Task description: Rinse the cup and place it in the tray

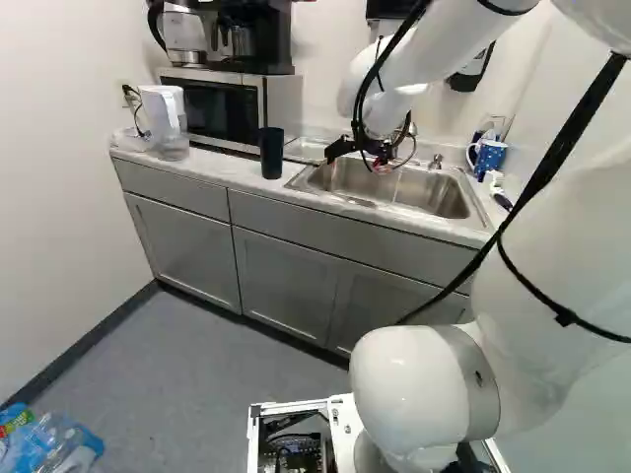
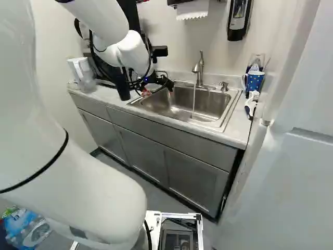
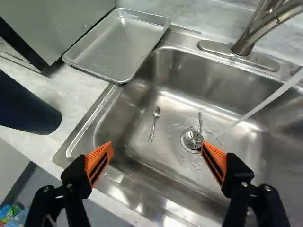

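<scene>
The gripper (image 2: pixel 158 88) has its fingers spread wide, orange pads (image 3: pixel 99 161) facing each other, above the sink (image 3: pixel 170 189). Ahead of the fingers, in the basin, lie a spoon (image 3: pixel 154 124) and the drain (image 3: pixel 192 140), a second utensil (image 3: pixel 200 122) touching it. Beside the hand, past one finger, a dark cup (image 3: pixel 28 109) stands on the counter (image 3: pixel 66 90). Farther ahead, the metal tray (image 3: pixel 118 47) sits at the sink's rim, and water (image 3: pixel 270 97) runs from the faucet (image 3: pixel 244 45). Well beyond the opposite finger stands a blue dotted mug (image 2: pixel 254 80).
</scene>
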Tool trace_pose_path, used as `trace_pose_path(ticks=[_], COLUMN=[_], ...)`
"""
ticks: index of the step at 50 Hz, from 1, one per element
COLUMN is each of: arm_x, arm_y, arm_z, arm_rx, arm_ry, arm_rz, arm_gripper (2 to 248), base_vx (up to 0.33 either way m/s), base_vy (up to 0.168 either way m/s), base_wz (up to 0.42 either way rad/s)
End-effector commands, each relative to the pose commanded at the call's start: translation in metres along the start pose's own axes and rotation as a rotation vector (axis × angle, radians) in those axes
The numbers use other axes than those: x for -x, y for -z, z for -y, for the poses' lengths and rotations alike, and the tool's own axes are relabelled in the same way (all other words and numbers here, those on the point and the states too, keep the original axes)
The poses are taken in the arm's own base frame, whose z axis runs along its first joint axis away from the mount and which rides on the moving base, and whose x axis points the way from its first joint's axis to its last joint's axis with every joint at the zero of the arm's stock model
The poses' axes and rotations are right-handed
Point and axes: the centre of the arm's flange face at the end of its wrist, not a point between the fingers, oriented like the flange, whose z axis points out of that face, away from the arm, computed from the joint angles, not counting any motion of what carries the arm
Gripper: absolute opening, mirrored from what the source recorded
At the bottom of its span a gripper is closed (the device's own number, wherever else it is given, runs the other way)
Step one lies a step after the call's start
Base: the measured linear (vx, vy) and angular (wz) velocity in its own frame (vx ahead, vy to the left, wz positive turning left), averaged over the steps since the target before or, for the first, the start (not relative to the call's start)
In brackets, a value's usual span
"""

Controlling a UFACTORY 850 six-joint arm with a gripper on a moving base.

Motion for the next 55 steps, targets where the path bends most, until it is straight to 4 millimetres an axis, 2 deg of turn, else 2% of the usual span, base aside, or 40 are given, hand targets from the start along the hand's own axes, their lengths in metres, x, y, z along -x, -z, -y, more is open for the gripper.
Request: trace_pose_path(ticks=[55], arm_x=[0.002], arm_y=[0.002], arm_z=[0.088], arm_rx=[-0.135], arm_ry=[0.139], arm_rz=[0.001], arm_gripper=[247], base_vx=[0.000], base_vy=[0.000], base_wz=[0.000])
